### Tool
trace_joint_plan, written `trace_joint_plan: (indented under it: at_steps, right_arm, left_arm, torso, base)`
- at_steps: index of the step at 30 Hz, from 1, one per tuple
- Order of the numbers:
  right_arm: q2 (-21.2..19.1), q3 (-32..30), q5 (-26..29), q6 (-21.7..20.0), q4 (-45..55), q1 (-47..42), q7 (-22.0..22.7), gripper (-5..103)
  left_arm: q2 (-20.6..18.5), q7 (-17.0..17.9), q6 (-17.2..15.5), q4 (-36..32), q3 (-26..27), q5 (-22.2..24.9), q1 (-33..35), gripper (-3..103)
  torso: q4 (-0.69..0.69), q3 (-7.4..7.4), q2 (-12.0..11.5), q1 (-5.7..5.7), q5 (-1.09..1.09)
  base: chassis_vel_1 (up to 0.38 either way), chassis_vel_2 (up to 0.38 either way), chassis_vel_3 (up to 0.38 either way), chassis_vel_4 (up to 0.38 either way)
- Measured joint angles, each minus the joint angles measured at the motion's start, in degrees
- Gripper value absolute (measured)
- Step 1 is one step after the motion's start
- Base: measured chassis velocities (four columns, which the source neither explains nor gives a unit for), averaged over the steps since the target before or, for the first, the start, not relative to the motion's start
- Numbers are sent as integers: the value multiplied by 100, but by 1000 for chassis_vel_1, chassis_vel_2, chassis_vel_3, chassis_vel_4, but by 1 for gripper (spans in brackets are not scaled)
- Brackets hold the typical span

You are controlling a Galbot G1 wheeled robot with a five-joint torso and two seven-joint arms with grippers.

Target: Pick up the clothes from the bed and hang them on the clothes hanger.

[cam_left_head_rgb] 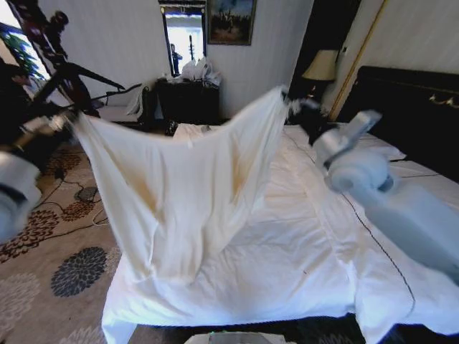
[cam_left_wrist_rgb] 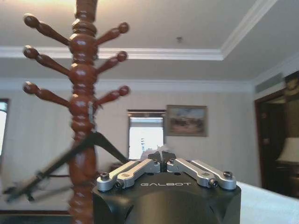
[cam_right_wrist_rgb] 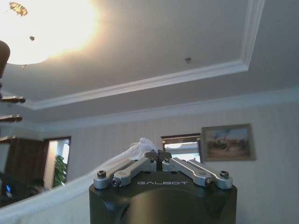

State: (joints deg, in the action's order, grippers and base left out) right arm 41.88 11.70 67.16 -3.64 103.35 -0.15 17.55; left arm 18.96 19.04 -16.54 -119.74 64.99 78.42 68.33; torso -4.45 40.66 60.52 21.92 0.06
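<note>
One cream garment point(cam_left_head_rgb: 190, 193), spread wide and held aloft over the foot of one white bed point(cam_left_head_rgb: 301, 258). Two grippers, each clamped on an upper corner: left gripper point(cam_left_wrist_rgb: 162, 156) beside one wooden coat stand point(cam_left_wrist_rgb: 83, 107) bearing one black clothes hanger point(cam_left_wrist_rgb: 65, 161); right gripper point(cam_right_wrist_rgb: 158, 155) nearer the dark headboard point(cam_left_head_rgb: 409, 107)

Cream clothes point(cam_left_head_rgb: 186, 193), white bed point(cam_left_head_rgb: 301, 265), black clothes hanger point(cam_left_wrist_rgb: 60, 163), floral carpet point(cam_left_head_rgb: 50, 265)
</note>
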Motion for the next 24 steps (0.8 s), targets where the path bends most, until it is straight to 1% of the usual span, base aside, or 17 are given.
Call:
trace_joint_plan:
  at_steps: [2,3,4,5,7,9,10,12,13,17,18,19,20,21,22,23,24]
  right_arm:
    - [521,284,42,41,-536,445,132,0]
    - [521,284,42,41,-536,445,132,0]
    - [777,396,83,52,-774,650,234,0]
    - [956,443,81,60,-932,772,287,0]
    - [1104,445,29,89,-1002,836,347,0]
    - [1108,410,12,95,-943,822,363,0]
    - [1060,335,-37,114,-797,757,364,0]
    - [900,160,-191,174,-489,578,346,0]
    - [900,160,-191,174,-489,578,346,0]
    - [373,-382,-342,178,340,153,373,0]
    - [373,-382,-342,178,340,153,373,0]
    - [207,-531,-291,105,592,61,484,0]
    - [20,-691,-190,-1,901,-37,632,0]
    - [-230,-892,-23,-155,1315,-136,816,0]
    - [-396,-1024,95,-256,1565,-184,931,0]
    - [-396,-1024,95,-256,1565,-184,931,0]
    - [-596,-1184,269,-378,1847,-212,1058,0]
  left_arm:
    - [-251,-18,20,363,-169,0,-240,1]
    - [-251,-18,20,363,-169,0,-240,1]
    - [-385,-39,27,577,-257,1,-388,1]
    - [-481,-47,31,744,-300,5,-510,1]
    - [-549,-50,28,810,-255,84,-606,1]
    - [-553,-39,10,770,-171,138,-612,1]
    - [-544,-18,-8,678,-66,165,-591,1]
    - [-472,81,-24,428,93,167,-538,1]
    - [-472,81,-24,428,93,167,-538,1]
    - [-278,591,-139,-301,324,187,-467,1]
    - [-278,591,-139,-301,324,187,-467,1]
    - [-225,718,-232,-551,438,232,-413,1]
    - [-182,837,-335,-780,573,320,-360,1]
    - [-151,1009,-482,-1094,779,574,-320,1]
    - [-152,1104,-578,-1240,919,758,-315,1]
    - [-152,1104,-578,-1240,919,758,-315,1]
    - [-179,1205,-699,-1359,1109,978,-314,1]
  torso:
    - [3,1,-1,3,-3]
    - [3,1,-1,3,-3]
    - [4,1,-1,3,-13]
    - [6,0,0,1,-16]
    - [7,-3,1,-5,-11]
    - [6,-4,1,-6,-8]
    - [-1,-4,2,-6,-6]
    - [-4,-3,1,-4,-4]
    - [-4,-3,1,-4,-4]
    - [-1,-3,1,-5,-4]
    - [-1,-3,1,-5,-4]
    - [0,-4,1,-5,-4]
    - [0,-4,1,-5,-5]
    - [0,-3,1,-5,-4]
    - [-2,-4,1,-5,-4]
    - [-2,-4,1,-5,-4]
    - [-4,-4,2,-5,-4]
  base:
    - [0,0,0,0]
    - [0,0,0,0]
    - [0,0,0,0]
    - [0,0,0,0]
    - [0,0,0,0]
    - [0,0,0,0]
    - [0,0,0,0]
    - [0,0,0,0]
    - [0,0,0,0]
    - [0,0,0,0]
    - [0,0,0,0]
    - [0,0,0,0]
    - [0,0,0,0]
    - [0,0,0,0]
    - [0,0,0,0]
    - [0,0,0,0]
    - [0,0,0,0]
